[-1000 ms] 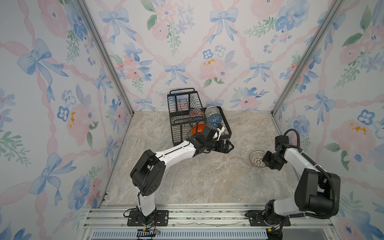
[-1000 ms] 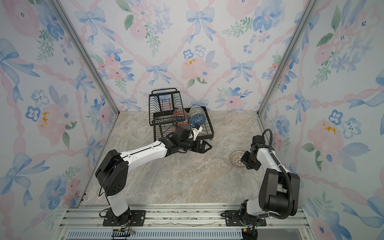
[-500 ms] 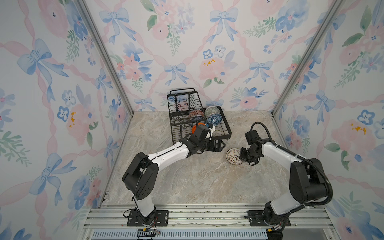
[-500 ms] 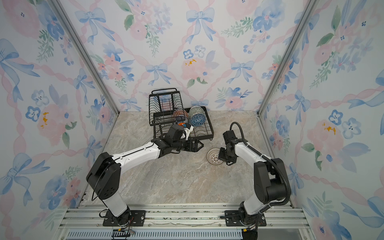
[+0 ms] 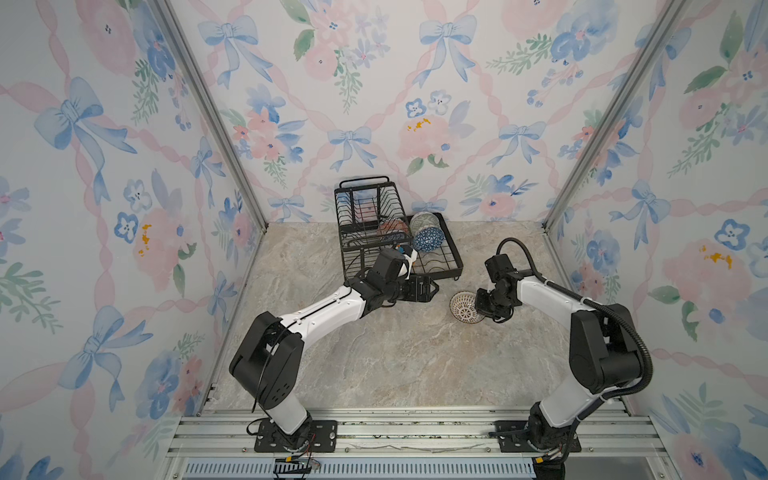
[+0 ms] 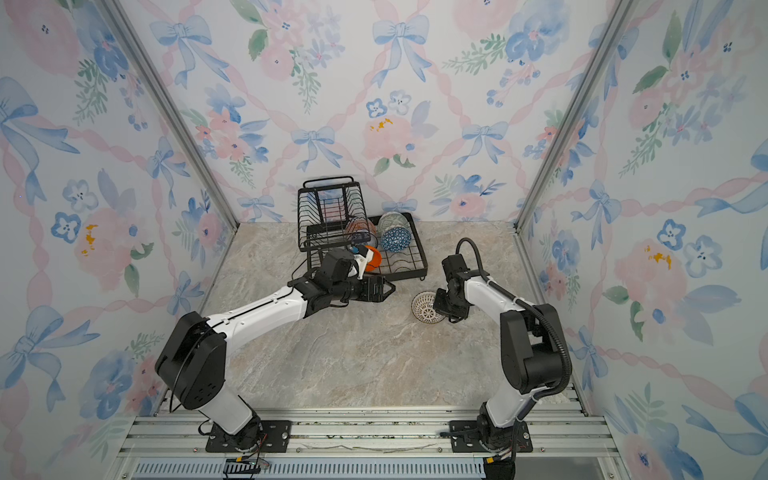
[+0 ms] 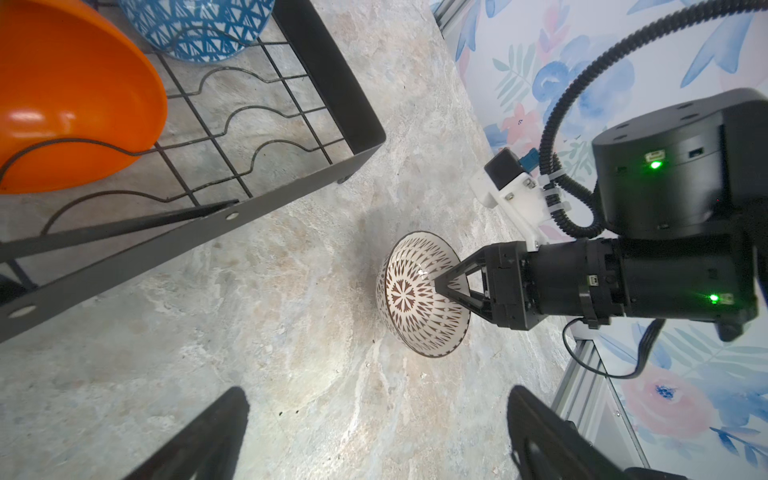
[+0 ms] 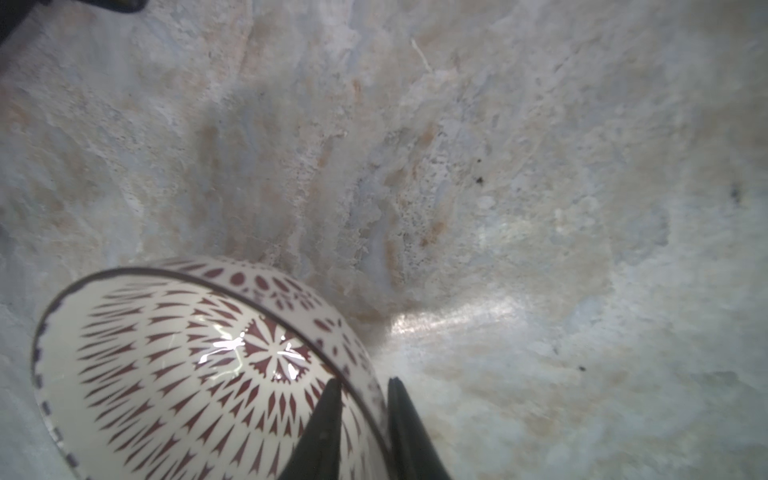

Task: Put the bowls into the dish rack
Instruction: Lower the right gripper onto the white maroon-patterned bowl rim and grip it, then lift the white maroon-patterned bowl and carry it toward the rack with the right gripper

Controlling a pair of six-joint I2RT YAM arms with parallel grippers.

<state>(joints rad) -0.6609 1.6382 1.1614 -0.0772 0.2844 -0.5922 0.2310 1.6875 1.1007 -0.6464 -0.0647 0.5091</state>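
From my end I see a booth w/ three walls (image 5: 374,83) papered in pastel floral-and-blue-bow print, alu posts (image 5: 217,124) at the back corners, a beige-grey marble-look floor (image 5: 395,365), slotted alu rails (image 5: 415,428) across the front, and soft even light.

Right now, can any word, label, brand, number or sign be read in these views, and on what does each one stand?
No readable text in any view.
On the white bowl and blue bowl: painted patterns only; the orange bowl is plain.
On the dish rack: bare black metal, no label.
On the right arm: two green lights; any marking is too small to read.
On the wallpaper: bows and flowers, no words.
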